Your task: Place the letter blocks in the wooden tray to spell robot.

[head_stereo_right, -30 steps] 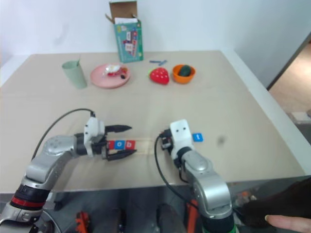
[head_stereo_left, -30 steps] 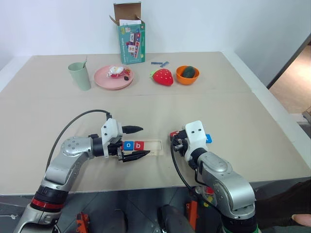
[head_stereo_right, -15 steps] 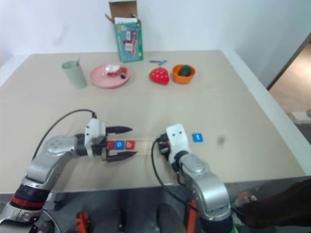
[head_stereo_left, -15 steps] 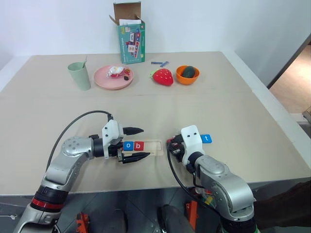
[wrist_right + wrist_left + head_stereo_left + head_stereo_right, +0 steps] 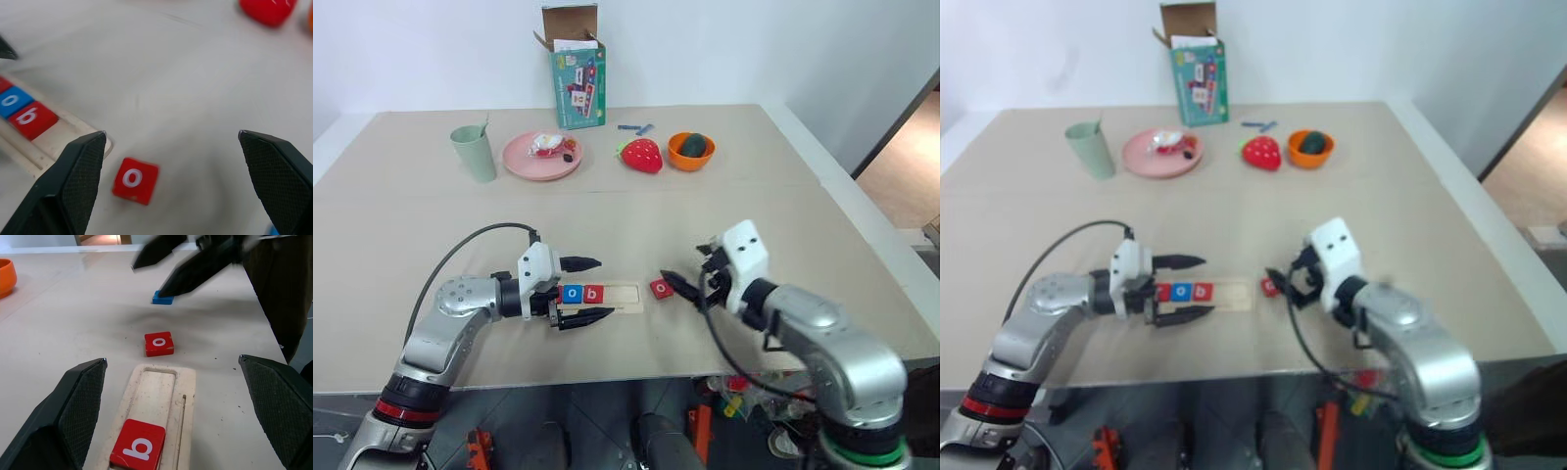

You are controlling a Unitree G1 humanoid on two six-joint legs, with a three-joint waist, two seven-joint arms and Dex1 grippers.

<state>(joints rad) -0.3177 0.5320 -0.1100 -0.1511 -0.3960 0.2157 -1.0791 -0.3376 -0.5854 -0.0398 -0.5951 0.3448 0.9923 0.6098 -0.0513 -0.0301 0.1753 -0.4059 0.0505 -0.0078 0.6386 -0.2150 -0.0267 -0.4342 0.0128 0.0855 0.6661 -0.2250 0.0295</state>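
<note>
The wooden tray (image 5: 621,294) lies near the table's front edge. It holds a blue "o" block (image 5: 572,293) and a red "b" block (image 5: 594,293), and its right part is bare. My left gripper (image 5: 605,287) lies level, open around the tray's left half. A red "o" block (image 5: 661,288) lies flat on the table just past the tray's right end. My right gripper (image 5: 690,269) hovers open above and to the right of it, holding nothing. In the left wrist view, a blue block (image 5: 162,297) lies under the right gripper's fingers (image 5: 195,274).
Along the table's back stand a green cup (image 5: 474,152), a pink plate (image 5: 540,157), a red strawberry toy (image 5: 641,155), an orange bowl (image 5: 690,150) and an open cardboard box (image 5: 578,73). The table's right edge (image 5: 862,235) is close to my right arm.
My right gripper opened and let go of the red "o" block beside the tray's right end. It then rose and swung right. The left arm stayed put.
</note>
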